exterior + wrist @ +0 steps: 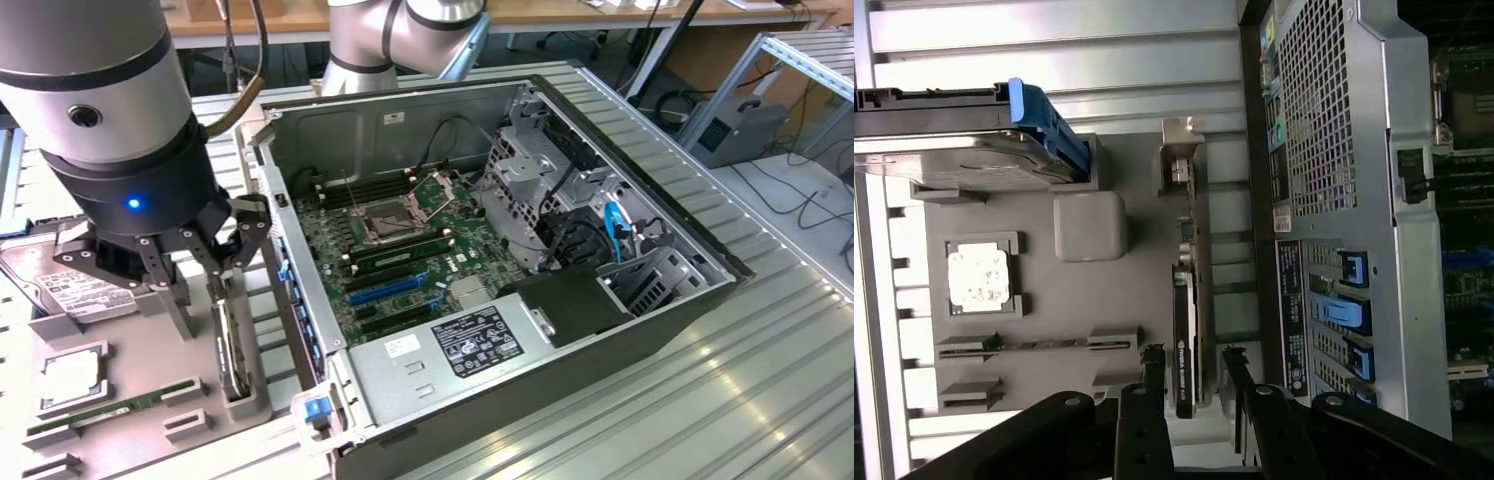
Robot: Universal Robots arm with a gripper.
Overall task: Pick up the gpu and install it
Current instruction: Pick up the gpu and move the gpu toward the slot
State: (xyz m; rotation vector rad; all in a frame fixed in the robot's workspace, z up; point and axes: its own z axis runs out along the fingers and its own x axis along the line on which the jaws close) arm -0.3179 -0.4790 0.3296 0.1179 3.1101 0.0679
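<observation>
pick-up step in hand, install not yet begun. gripper (1192, 355) low over the gpu (1185, 330), part open, one finger on each side of the card with a gap showing on both sides, so nothing held. gpu standing on its long edge in a slot of the grey tray (1104, 310), just beside the computer case (1324, 120) and outside it. as a judgement: next move calls for closing square on the two flat faces, centred on the card, then lifting straight out of the slot without twisting. counted on the tray: one gpu, one hard drive (964, 160), one processor chip (979, 277), one memory stick (1039, 345). one case, side open, board showing inside.
</observation>
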